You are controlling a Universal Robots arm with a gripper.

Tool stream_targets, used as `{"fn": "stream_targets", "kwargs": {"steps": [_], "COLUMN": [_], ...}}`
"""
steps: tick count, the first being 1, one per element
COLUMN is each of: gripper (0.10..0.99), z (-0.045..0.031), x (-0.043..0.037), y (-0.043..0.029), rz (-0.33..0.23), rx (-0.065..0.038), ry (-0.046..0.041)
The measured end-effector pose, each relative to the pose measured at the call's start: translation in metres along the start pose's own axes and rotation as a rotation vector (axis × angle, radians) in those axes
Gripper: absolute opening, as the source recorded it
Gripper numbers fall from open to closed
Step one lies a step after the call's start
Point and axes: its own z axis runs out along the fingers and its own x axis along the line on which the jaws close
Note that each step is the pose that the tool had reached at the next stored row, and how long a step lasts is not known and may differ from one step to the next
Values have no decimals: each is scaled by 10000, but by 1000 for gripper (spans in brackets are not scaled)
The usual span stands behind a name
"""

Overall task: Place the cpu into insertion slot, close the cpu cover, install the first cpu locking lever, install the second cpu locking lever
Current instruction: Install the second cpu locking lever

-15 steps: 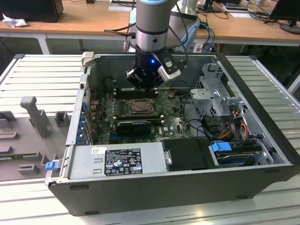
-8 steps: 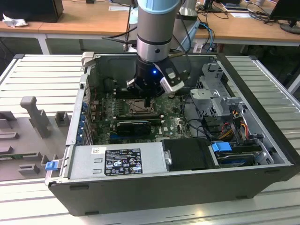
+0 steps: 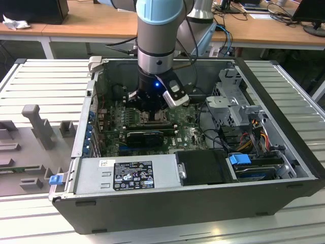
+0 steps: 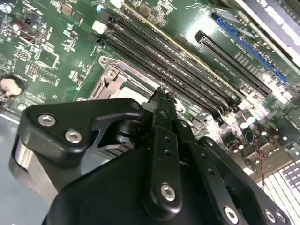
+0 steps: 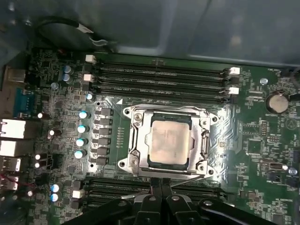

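The pale beige-silver square cpu [image 5: 168,140] lies flat in the insertion slot [image 5: 140,157], a square socket with a grey metal rim set into the green circuit board [image 5: 262,140]. The silver-grey metal cpu cover [image 5: 169,111], a frame plate with a large central window, is down around the chip, whose metallic face shows through the window. Long black memory slots [image 5: 159,75] run along one side of the socket, and another bank [image 5: 117,185] lies along the opposite side, nearest the arm.

The black tool [image 5: 161,185] hangs just above the socket's edge on that near side; its two fingers [image 5: 154,187] are pressed together with nothing between them, their tips close to the frame's rim. In the second wrist view the same clenched tool [image 4: 161,93] points down at the socket corner [image 4: 110,77].

In the exterior view the grey and pale blue arm [image 3: 158,30] reaches straight down into the open black and grey computer case [image 3: 167,203], which lies on its side on a ribbed grey counter [image 3: 40,81], near the counter's middle. The tool [image 3: 147,104] is low over the board inside the case.
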Motion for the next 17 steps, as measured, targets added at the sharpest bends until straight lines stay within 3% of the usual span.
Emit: {"fn": "stream_targets", "kwargs": {"steps": [2, 6, 10, 13, 14, 16, 17], "gripper": [106, 106, 106, 106, 106, 106, 106], "z": [42, 45, 47, 52, 55, 77, 97], "x": [13, 64, 151, 171, 182, 236, 254], "y": [-10, -41, -94, -140, -152, -185, -194], "rz": [4, 1, -22, -37, -40, -56, -57], "rx": [-23, -340, -488, -595, -653, -908, -962], "ry": [0, -25, -35, -42, -47, -65, -70]}}
